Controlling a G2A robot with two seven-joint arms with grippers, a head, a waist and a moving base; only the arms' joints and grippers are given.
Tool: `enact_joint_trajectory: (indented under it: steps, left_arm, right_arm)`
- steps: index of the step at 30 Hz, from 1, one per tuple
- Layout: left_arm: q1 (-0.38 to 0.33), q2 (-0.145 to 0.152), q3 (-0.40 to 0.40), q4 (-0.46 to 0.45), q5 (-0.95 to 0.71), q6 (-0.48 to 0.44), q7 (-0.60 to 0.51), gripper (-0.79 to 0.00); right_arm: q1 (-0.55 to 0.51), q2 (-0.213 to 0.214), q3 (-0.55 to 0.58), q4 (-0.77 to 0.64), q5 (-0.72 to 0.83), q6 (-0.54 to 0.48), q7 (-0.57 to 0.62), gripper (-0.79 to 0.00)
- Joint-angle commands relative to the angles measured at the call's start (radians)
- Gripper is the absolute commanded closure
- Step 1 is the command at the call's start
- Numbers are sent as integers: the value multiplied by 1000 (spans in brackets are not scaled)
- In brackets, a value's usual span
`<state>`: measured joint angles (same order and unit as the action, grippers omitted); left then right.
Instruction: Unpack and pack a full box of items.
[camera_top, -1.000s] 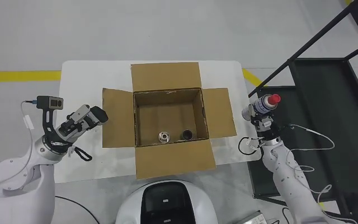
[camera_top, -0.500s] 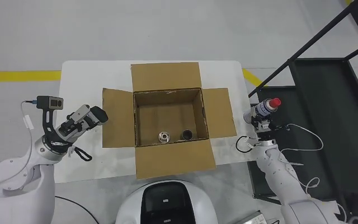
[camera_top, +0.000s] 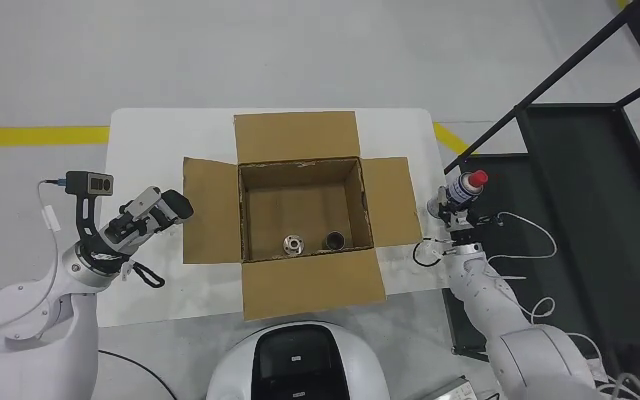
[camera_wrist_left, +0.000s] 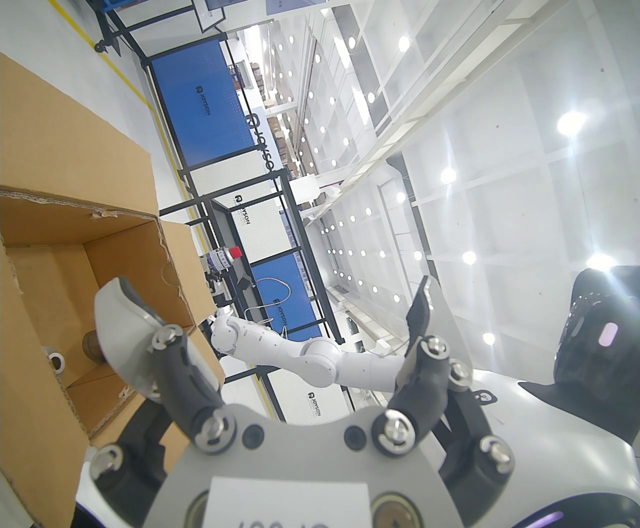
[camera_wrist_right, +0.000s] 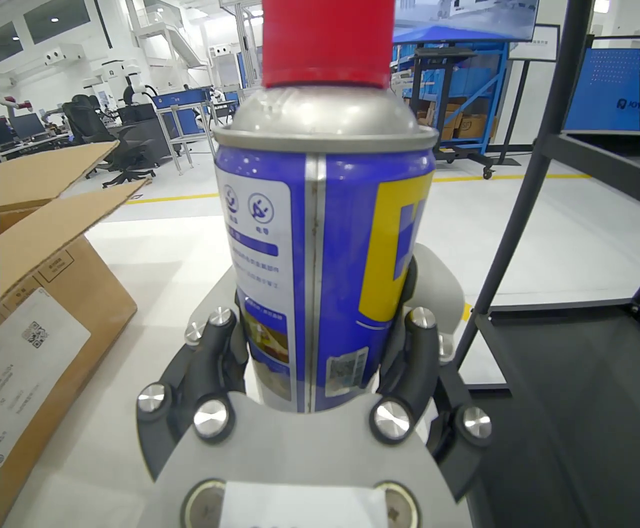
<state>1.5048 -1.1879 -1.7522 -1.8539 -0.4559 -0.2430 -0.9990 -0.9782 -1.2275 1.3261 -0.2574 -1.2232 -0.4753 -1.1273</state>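
Gripping can (camera_wrist_right: 320, 225) (upright, seemingly), left fingers (camera_wrist_left: 120, 320) apart

Bright, even overhead light floods the white table (camera_top: 150, 140); shadows are soft, deepest inside the box (camera_top: 300, 215) along its twelve o'clock wall. Ceiling lamps (camera_wrist_left: 570, 122) flare into glare in the left wrist view, whose straight lines bow near the edges

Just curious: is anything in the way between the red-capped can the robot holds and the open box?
Nothing visible blocks the can in the right gripper; only an outspread flap of the box reaches out between them.
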Motion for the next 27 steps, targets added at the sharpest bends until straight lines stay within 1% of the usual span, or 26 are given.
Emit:
enact_joint_trajectory:
  steps: [1, 8, 14, 27]
  left_arm:
    - [0, 0, 0, 0, 0, 0, 0, -785]
    - [0, 0, 0, 0, 0, 0, 0, -785]
    - [0, 0, 0, 0, 0, 0, 0, -785]
    - [0, 0, 0, 0, 0, 0, 0, -785]
  right_arm:
    - [5, -5, -8, 9, -3, -5, -1, 0]
    - [19, -16, -30, 31, -20, -8, -3, 0]
    - [30, -19, -40, 47, -25, -3, 24, 0]
    - [18, -35, -67, 54, -31, 13, 48, 0]
